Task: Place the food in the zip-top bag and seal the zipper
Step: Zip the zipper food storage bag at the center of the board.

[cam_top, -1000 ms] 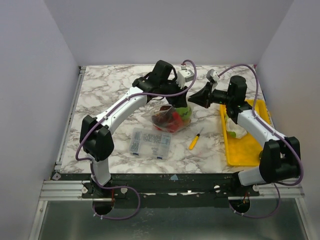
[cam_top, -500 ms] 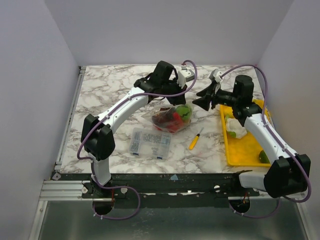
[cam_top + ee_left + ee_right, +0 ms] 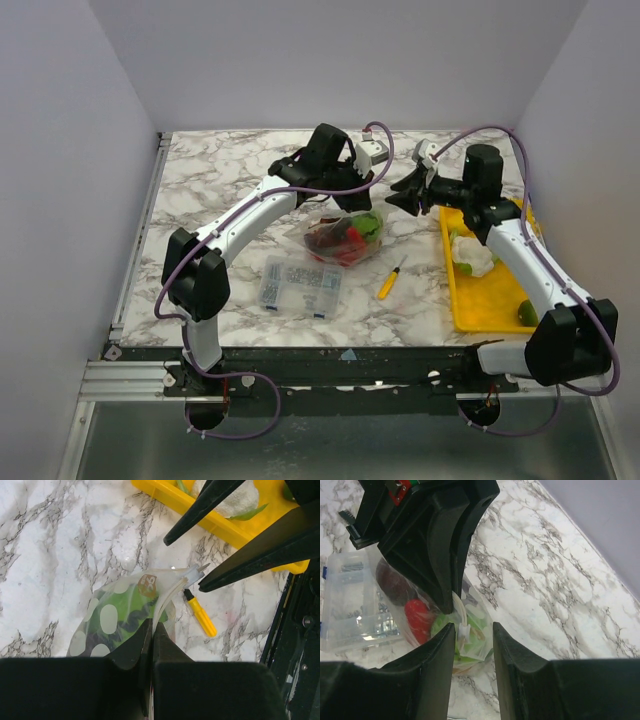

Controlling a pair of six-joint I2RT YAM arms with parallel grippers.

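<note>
The zip-top bag [image 3: 345, 236] lies mid-table with red and green food [image 3: 418, 618] inside. My left gripper [image 3: 352, 207] is shut on the zipper [image 3: 166, 598], pinching the strip between its fingertips in the left wrist view [image 3: 152, 625]. The white slider [image 3: 464, 630] sits at the strip's right end. My right gripper [image 3: 394, 197] is open, and in the right wrist view [image 3: 473, 626] its fingers stand on either side of the slider without touching it. A white cauliflower [image 3: 473, 252] and a green fruit [image 3: 527, 312] lie in the yellow tray [image 3: 488, 300].
A rigid clear compartment box [image 3: 300, 284] lies in front of the bag. A yellow-handled screwdriver [image 3: 388, 284] lies between bag and tray, and it also shows in the left wrist view [image 3: 200, 615]. The tray runs along the table's right side.
The right arm has barely moved, its elbow shifting slightly right. Its jaws, near the bag's right end, now look spread apart. The left gripper and bag have hardly moved.
</note>
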